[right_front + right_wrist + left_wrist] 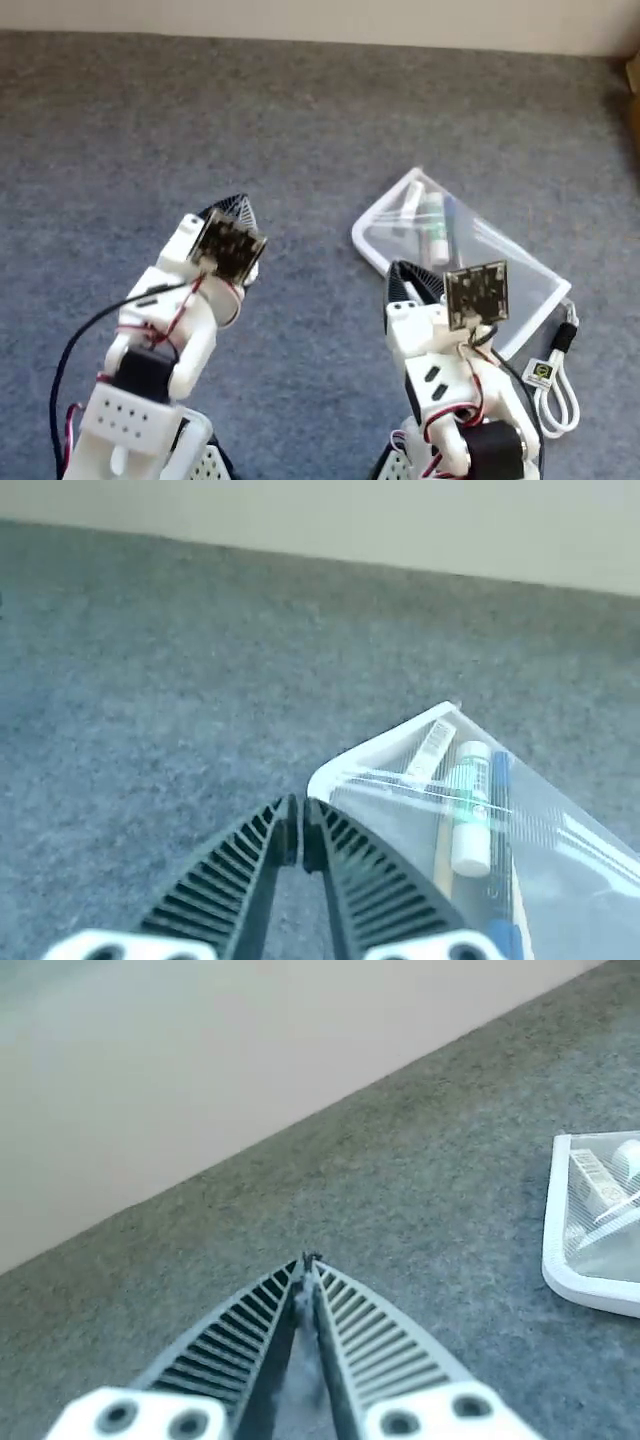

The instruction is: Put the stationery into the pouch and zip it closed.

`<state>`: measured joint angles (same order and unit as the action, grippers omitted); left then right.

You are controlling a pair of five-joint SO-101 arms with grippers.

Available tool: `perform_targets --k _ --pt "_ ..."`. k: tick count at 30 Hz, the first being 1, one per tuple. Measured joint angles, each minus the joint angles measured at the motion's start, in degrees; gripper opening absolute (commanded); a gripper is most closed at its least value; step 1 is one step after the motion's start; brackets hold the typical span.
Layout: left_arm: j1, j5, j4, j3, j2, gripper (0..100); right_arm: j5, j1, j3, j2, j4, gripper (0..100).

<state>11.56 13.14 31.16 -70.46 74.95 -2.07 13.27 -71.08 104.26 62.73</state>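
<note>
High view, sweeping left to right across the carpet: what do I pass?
In order: left end effector → clear pouch → white cord. The right end effector overlaps the pouch, so it has no clear place.

Both arms extend forward, left gripper (308, 1265) and right gripper (301, 815) closed (fingers (370, 1345) touching).
</note>
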Motion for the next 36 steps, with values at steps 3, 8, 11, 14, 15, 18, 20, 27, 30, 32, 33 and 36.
perform_targets --k 3,8,11,14,15,18,20,27,30,32,33,36 --pt "-0.09 0.00 0.00 -4.40 7.30 1 0.00 -0.09 -0.97 -0.26 0.09 0.5" --pt "-0.62 0.00 3.69 -10.20 19.60 1 0.00 0.00 -0.97 0.62 0.09 0.5" --pt "-0.44 0.00 8.79 -12.13 26.64 1 0.00 0.00 -1.14 0.62 0.35 0.5" --pt "-0.62 0.00 12.75 -12.22 28.84 1 0.00 0.00 -1.23 0.62 3.08 0.5" --pt "-0.62 0.00 13.71 -12.22 28.75 1 0.00 0.00 -1.23 0.62 3.78 0.5" --pt "-0.62 0.00 15.91 -12.22 28.75 1 0.00 0.00 -1.23 0.62 6.07 0.5" --pt "-0.62 0.00 17.67 -12.22 28.75 1 0.00 0.00 -1.23 0.62 7.65 0.5" --pt "-0.62 0.00 24.44 -16.79 28.75 1 0.00 0.00 -7.12 0.62 8.70 0.5" --pt "-0.62 0.00 24.44 -20.66 28.75 1 0.00 0.00 -10.46 0.62 7.65 0.5" --pt "-0.62 0.00 24.44 -22.42 28.75 1 0.00 0.00 -13.54 0.62 5.80 0.5" --pt "-0.53 0.00 24.44 -23.03 28.75 1 0.00 0.00 -15.38 0.62 4.84 0.5" --pt "-0.53 0.00 24.53 -24.97 28.75 1 0.00 0.00 -20.22 0.26 2.73 0.5"
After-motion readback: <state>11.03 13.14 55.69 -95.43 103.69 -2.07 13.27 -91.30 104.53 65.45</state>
